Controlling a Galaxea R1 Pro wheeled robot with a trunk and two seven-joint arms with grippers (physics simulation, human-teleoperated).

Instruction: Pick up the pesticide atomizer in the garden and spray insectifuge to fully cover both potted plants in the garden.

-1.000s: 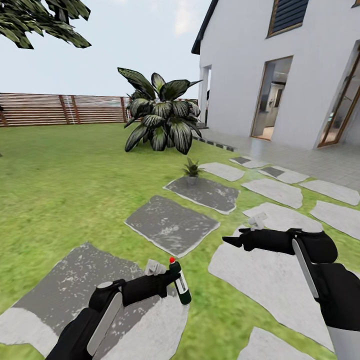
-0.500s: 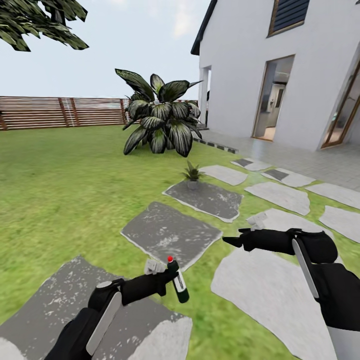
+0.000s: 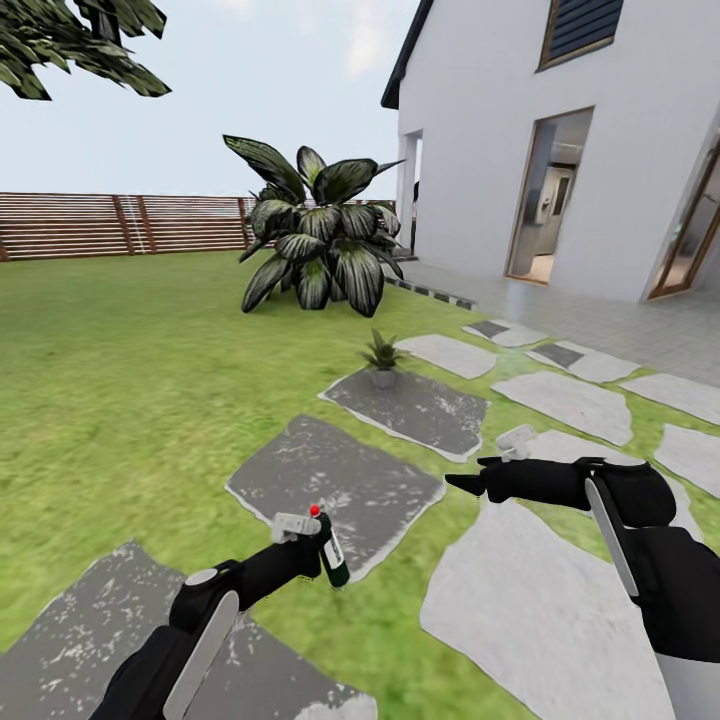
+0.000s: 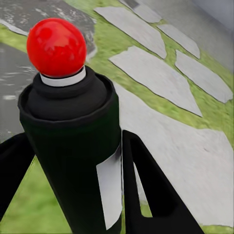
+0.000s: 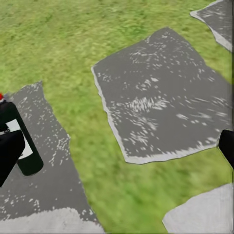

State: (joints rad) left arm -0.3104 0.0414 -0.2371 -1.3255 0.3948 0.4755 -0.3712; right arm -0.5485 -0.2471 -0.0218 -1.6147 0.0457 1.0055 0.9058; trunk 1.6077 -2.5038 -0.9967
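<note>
Head view: left gripper [image 3: 312,548] pinches the pesticide atomizer [image 3: 331,552], low and near; right gripper [image 3: 472,484] hangs empty, its opening indeterminate. One potted plant [image 3: 382,357] stands far ahead on a stepping slab [image 3: 410,400].

Left wrist view: fingers [image 4: 146,190] clamp the atomizer.

Judgement: transit step; closing on the plant comes next.

The left gripper [image 3: 322,549] has carried the atomizer [image 3: 331,556] forward, away from the right gripper [image 3: 468,484].
</note>
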